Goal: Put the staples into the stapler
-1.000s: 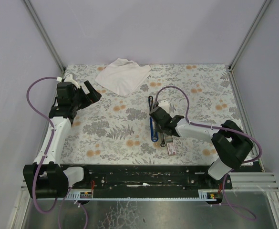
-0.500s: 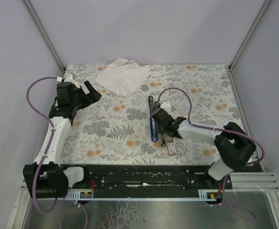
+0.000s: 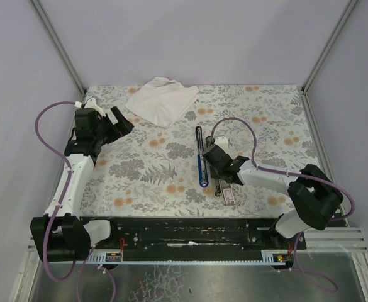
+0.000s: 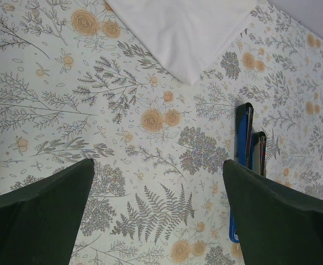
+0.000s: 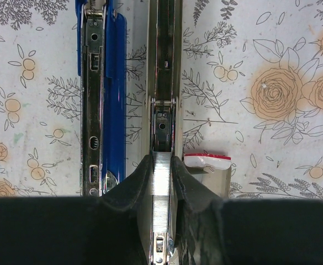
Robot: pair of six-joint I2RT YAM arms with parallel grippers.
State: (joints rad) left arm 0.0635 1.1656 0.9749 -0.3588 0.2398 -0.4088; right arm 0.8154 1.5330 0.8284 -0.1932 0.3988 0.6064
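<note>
Silvery staples (image 5: pixel 161 182): one strip pinched between the right fingers, lying in line with the open stapler's rail; seated or just above it, can't tell.
Right gripper (image 5: pixel 161 165): clamped narrow on the strip, fingers pointing to 12 o'clock along the stapler.
Right arm (image 3: pixel 268 179): runs from its base at 5 o'clock up and left over the mat (image 3: pixel 139 170), forearm low, wrist tipped down over the stapler.
Stapler (image 5: pixel 164 66): opened flat, metal channel up, lying 12-to-6, right of mat centre.
Blue stapler (image 5: pixel 114 83): also open, parallel, just beside it at 9 o'clock.
Staple box (image 5: pixel 206 161): red-and-white end showing, just beside the stapler, at 3 o'clock of the right gripper.
Left gripper (image 4: pixel 158 165): jaws wide, nothing between them, above bare mat.
Left arm (image 3: pixel 77 173): raised at 10 o'clock of the mat, well apart from both staplers.
White cloth (image 3: pixel 161 99): crumpled at the mat's 12 o'clock edge.
</note>
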